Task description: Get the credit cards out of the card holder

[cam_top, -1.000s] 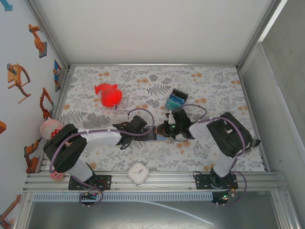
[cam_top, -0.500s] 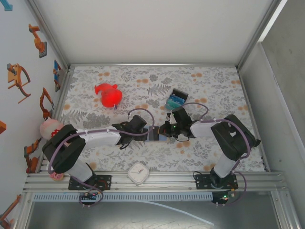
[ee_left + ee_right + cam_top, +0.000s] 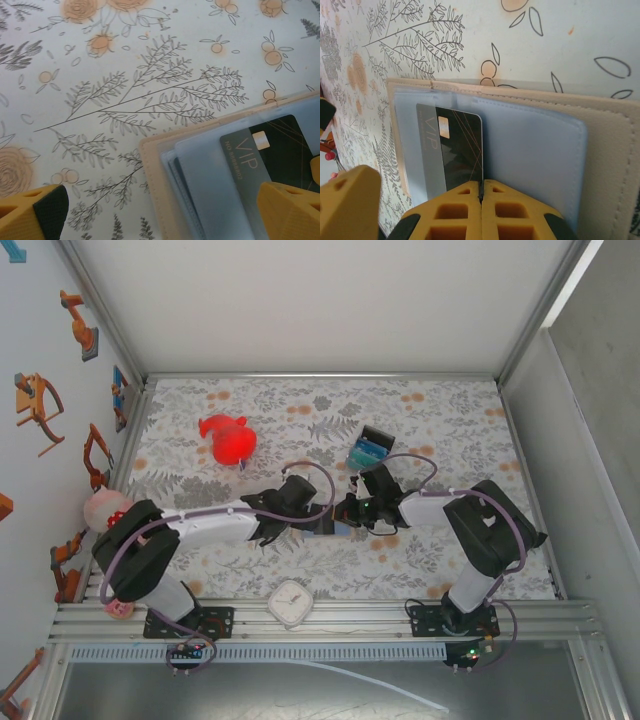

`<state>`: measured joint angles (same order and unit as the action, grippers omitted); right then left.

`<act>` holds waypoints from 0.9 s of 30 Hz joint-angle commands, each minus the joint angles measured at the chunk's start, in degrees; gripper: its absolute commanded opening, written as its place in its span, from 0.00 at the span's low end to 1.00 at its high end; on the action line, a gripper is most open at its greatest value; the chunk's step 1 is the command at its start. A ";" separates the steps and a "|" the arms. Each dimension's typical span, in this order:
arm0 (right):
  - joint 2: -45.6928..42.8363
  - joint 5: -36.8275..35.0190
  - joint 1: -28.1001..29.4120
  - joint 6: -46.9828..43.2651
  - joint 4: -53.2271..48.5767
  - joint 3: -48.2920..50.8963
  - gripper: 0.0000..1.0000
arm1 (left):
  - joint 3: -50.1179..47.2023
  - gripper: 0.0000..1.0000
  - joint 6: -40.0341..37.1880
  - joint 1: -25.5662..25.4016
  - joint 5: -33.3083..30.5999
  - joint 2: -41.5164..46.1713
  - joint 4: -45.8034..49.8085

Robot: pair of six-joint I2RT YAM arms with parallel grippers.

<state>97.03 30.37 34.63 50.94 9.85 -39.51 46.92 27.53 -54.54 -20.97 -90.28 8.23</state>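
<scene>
The tan card holder point(image 3: 615, 150) lies open on the flowered cloth, its light blue lining point(image 3: 530, 150) facing up. A dark credit card point(image 3: 460, 145) marked VIP sticks partly out of a clear pocket. My right gripper point(image 3: 481, 197) is shut on that card's near edge. In the left wrist view the card holder's corner point(image 3: 155, 175) and the same credit card point(image 3: 270, 155) sit at the lower right, and my left gripper point(image 3: 162, 220) stands open astride that corner. From above, the card holder point(image 3: 328, 525) lies between the left gripper point(image 3: 310, 518) and the right gripper point(image 3: 347, 512).
A black-edged blue-and-teal block point(image 3: 370, 450) stands just behind the right gripper. A red toy point(image 3: 228, 440) sits at the back left, a white clock point(image 3: 291, 602) at the near edge and a doll point(image 3: 105, 510) by the left wall.
My left gripper has shifted a little right and away from me, closer to the card holder. The right gripper has stayed shut and hardly moved.
</scene>
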 commanded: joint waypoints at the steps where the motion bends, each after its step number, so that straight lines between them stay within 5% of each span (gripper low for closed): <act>1: -0.71 -1.13 -0.36 -0.93 -2.02 -1.02 0.00 | 1.59 0.97 -1.81 -0.65 -0.19 -2.30 1.95; 20: -4.53 -1.09 -1.50 -1.20 -2.71 0.58 0.00 | 1.86 0.97 -0.44 -0.74 -1.00 -7.00 5.10; 27: -3.23 3.56 -1.50 3.35 7.63 2.76 0.15 | 2.13 0.97 0.03 -1.00 -0.91 -7.75 5.39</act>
<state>93.73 31.62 33.45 51.90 11.92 -37.82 48.99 27.33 -55.16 -21.41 -95.96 9.93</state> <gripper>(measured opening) 0.140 0.968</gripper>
